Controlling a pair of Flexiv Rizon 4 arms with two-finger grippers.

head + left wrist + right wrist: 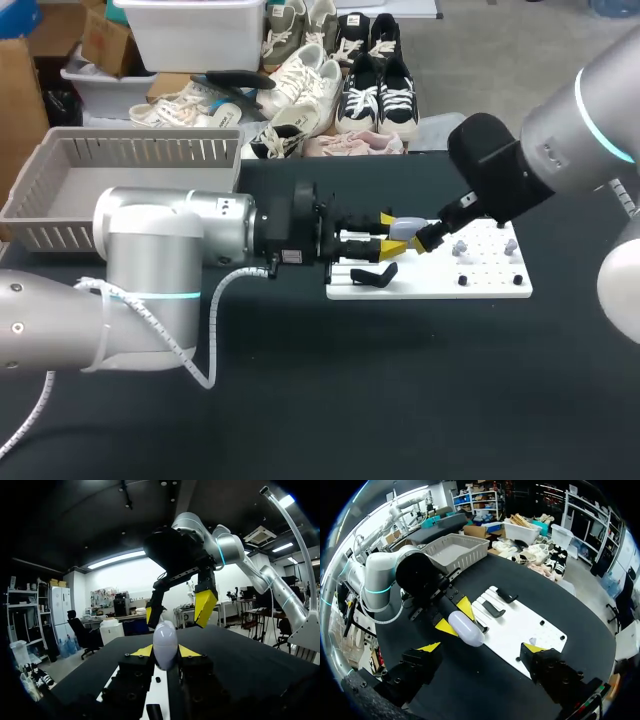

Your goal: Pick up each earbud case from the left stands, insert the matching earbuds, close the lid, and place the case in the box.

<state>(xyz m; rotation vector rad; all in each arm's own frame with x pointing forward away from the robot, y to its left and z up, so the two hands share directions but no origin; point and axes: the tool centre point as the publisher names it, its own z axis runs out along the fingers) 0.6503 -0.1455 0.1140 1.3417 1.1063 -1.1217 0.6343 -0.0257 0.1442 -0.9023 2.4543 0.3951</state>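
Note:
My left gripper is shut on a pale oval earbud case and holds it just above the left end of the white board. In the left wrist view the case stands upright between the yellow fingertips. My right gripper is open and hangs right by the case without touching it; its yellow tips spread wide beyond it. From the right wrist, the case lies just ahead of that open gripper. Small earbuds sit on the board's right half.
Black stands are on the board's left end, under the left gripper. A grey slatted basket stands at the table's back left. Dark tabletop stretches in front of the board.

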